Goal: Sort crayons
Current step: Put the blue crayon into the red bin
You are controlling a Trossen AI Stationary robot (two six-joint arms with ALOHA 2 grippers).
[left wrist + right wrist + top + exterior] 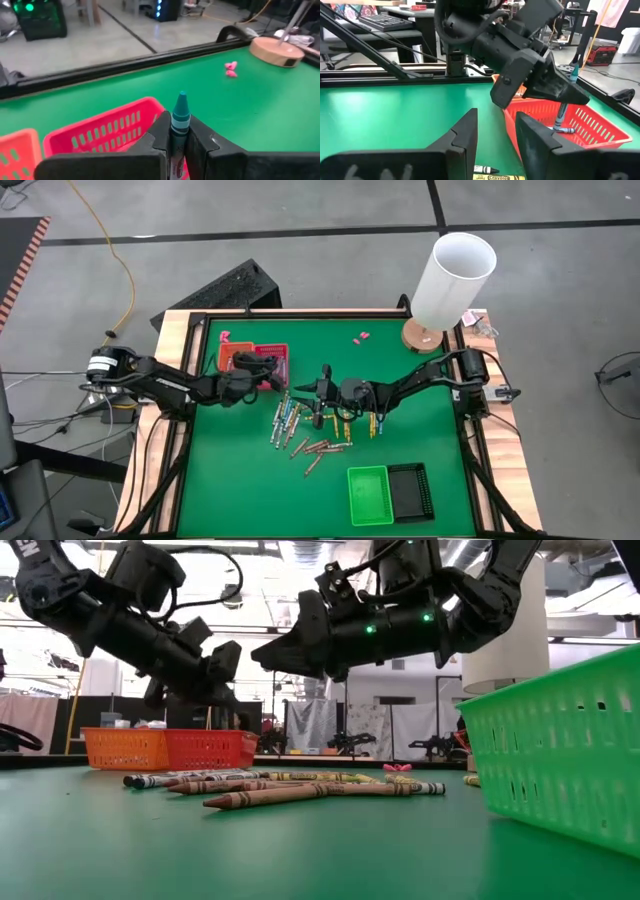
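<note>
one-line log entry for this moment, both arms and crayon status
left gripper: shut on teal crayon, over red basket | right gripper: open, empty, above crayon pile

crayons (300,425) mid-mat, bare green mat (240,480) around

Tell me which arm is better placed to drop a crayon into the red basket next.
Left. The left gripper already has its jaws shut on a teal crayon above the red basket. The right gripper hangs open over the crayon pile.

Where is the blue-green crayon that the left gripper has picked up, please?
The blue-green crayon is pinched in the left gripper, above the red basket at the table's back left.
</note>
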